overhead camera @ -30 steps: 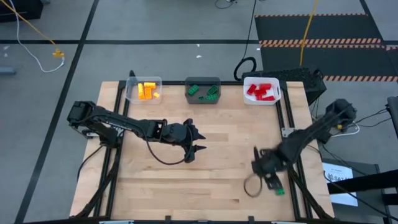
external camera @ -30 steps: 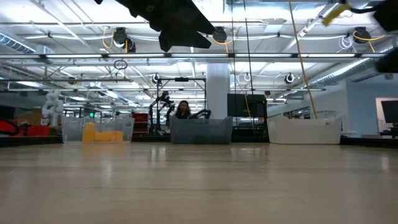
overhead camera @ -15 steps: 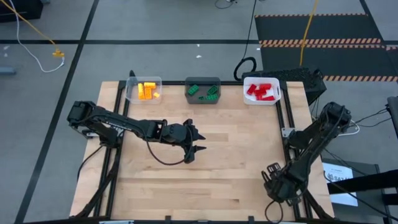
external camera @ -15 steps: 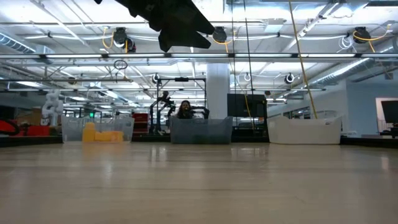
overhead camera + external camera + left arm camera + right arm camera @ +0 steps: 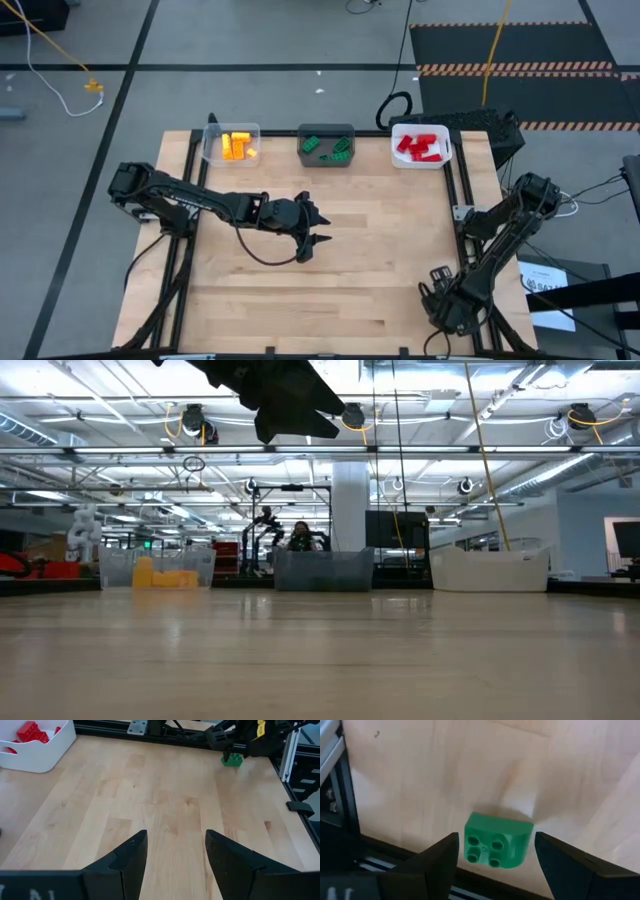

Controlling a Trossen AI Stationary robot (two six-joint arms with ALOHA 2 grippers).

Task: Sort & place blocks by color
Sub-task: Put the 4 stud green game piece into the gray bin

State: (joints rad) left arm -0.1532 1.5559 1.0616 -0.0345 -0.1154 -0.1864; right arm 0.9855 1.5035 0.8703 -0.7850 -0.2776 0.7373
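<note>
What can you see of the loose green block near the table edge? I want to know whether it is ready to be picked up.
The green block is a small plastic brick with four round studs on top, glossy and whole. It sits studs up on the bare wood table, close to the dark frame at its edge. The right hand hangs over it, open, one finger on each side. Neither finger appears to touch it; nothing else does.

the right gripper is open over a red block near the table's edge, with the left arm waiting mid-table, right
Not quite: the block between the open right gripper's fingers is green, not red, as the right wrist view shows. The rest holds: it lies by the table's edge, and the left gripper waits mid-table.
</note>
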